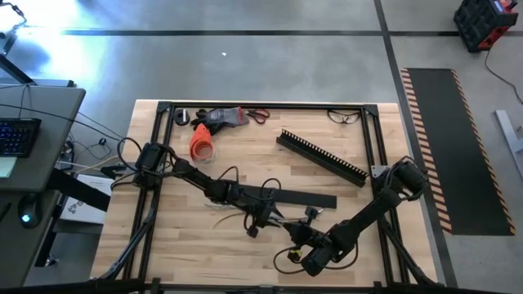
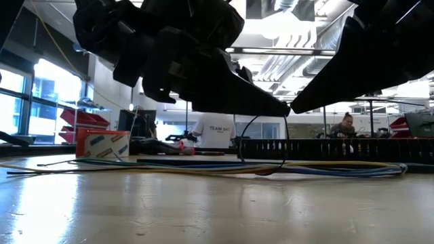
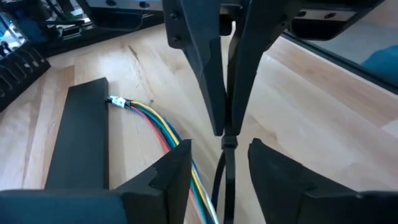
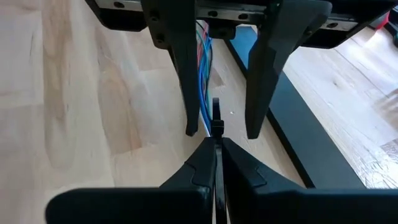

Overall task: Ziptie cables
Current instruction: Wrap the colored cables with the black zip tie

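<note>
Right jaws are clenched on a thin black ziptie [image 4: 215, 118]. The right wrist view shows their two tips pressed together with the strap standing up from between them. Left jaws are released, their fingers [image 4: 268, 68] spread to either side of that strap.

The left wrist view shows the same meeting from the other side. The ziptie [image 3: 222, 180] runs down between the spread left fingers [image 3: 168, 180], and its upper end is pinched by the right pair.

Only the high view shows both arms whole. The left arm [image 1: 188, 171] reaches in from the left edge and the right arm [image 1: 368, 214] from the right, and they meet low on the desk [image 1: 245, 155], near its middle. In that view the cables show only as thin lines by the grippers.

Up close, the cables [image 3: 158, 124] are a bundle of yellow, green, blue and red wires ending in a small white plug. They lie flat on the wood just beside a black bar [image 3: 81, 137] and pass under the left jaws. The right wrist view shows blue and red strands [image 4: 202, 62] running between the left fingers.

The low view shows the cables [image 2: 203, 166] stretched almost straight along the desk beneath both jaws. A thin dark loop hangs where the tips meet.

A comb-toothed channel [image 1: 323, 157] lies well apart, toward the far right. An orange-and-white box [image 2: 102, 144] stands at the far left of the low view, and its contents are hidden.
</note>
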You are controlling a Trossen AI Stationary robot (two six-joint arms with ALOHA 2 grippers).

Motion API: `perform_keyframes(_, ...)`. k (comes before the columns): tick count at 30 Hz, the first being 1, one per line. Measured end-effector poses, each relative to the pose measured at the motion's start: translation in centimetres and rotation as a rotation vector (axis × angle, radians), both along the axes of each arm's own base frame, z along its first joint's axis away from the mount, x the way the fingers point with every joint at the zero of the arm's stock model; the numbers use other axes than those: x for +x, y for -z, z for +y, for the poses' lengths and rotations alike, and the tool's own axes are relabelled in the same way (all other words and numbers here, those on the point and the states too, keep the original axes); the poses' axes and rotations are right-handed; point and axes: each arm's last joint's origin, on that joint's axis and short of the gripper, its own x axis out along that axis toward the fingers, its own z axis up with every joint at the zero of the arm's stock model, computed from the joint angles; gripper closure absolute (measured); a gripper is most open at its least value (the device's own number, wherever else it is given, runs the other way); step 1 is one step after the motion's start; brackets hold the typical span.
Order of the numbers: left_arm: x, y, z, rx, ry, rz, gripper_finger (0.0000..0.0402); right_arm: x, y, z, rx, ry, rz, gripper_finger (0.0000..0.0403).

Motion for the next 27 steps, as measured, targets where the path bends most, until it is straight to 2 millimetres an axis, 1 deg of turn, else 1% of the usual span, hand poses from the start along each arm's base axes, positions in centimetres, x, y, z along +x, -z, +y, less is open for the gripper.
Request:
perform_keyframes(7, -0.06, -0.03, -0.28, -0.007, 0.006, 0.0, 0.033, 0.01, 0.0, 0.01, 0.005, 0.003, -0.003, 0.0402)
perform_keyframes(10, 0.02, -0.22, -0.28, -0.014, 0.003, -0.021, 0.035, 0.01, -0.01, 0.01, 0.014, 0.011, -0.008, 0.0402)
perform_keyframes(13, 0.03, -0.23, -0.28, -0.015, 0.002, -0.021, 0.0356, 0.01, -0.01, 0.01, 0.015, 0.011, -0.009, 0.0402)
perform_keyframes(24, 0.0, -0.16, -0.27, -0.01, -0.005, -0.014, 0.0358, 0.02, -0.01, 0.02, 0.016, 0.011, -0.01, 0.0402)
perform_keyframes(27, 0.0, -0.14, -0.26, -0.01, -0.005, -0.013, 0.0365, 0.02, -0.01, 0.02, 0.016, 0.011, -0.01, 0.0402)
